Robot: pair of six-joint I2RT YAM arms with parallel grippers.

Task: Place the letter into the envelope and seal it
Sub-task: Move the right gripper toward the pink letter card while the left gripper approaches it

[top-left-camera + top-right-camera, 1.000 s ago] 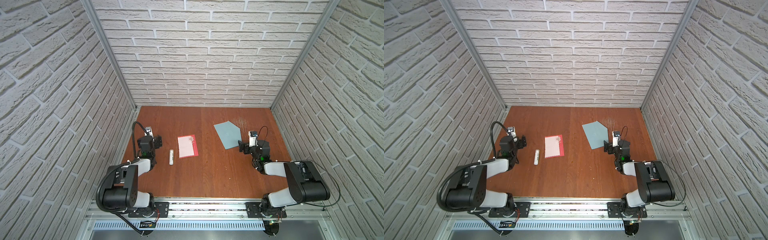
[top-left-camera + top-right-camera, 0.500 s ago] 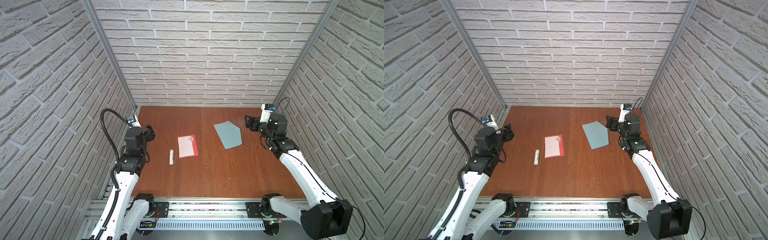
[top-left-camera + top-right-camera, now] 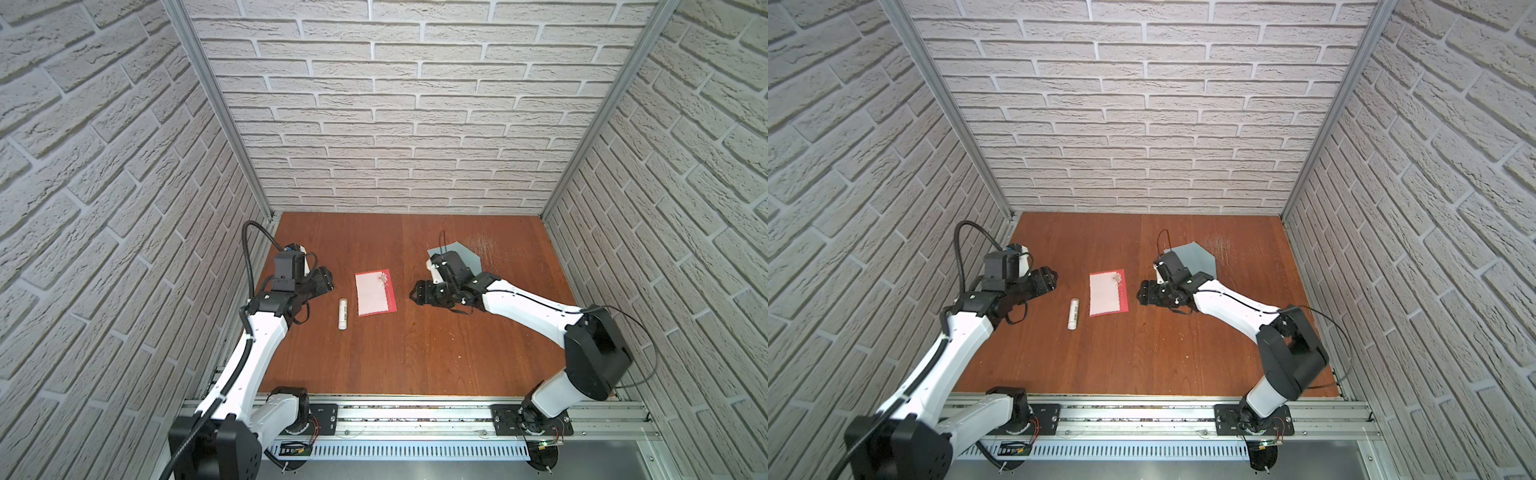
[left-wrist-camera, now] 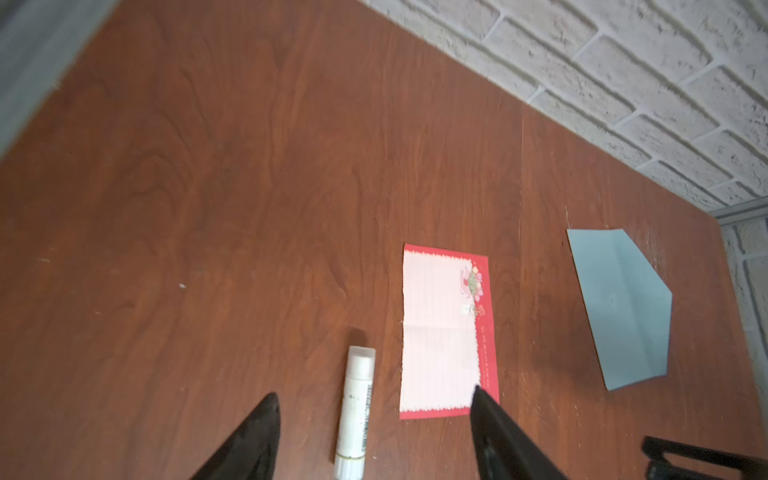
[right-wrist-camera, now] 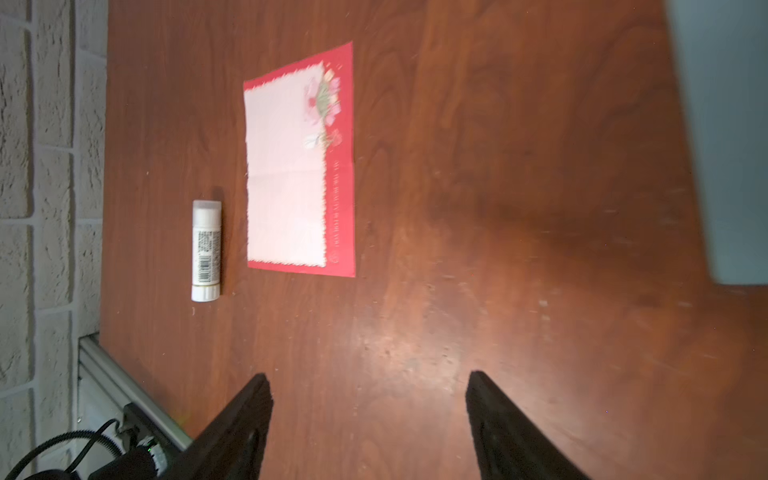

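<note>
Envelope [image 3: 471,257] unmoved — right fingers [image 5: 241,428] now near letter [image 3: 372,293], left fingers [image 4: 249,440] nearer too.

both top views were bright, evenly lit from above and sharp, though the brick walls [image 3: 395,124] bowed and stretched toward the frame edges. shadows on the wooden surface [image 3: 415,353] were soft and faint. the right wrist view was smeared: the envelope [image 5: 731,145] was a pale blur, and a whitish glare patch lay on the wood. in the left wrist view the glue stick [image 4: 355,411] cast a short dark shadow.
</note>
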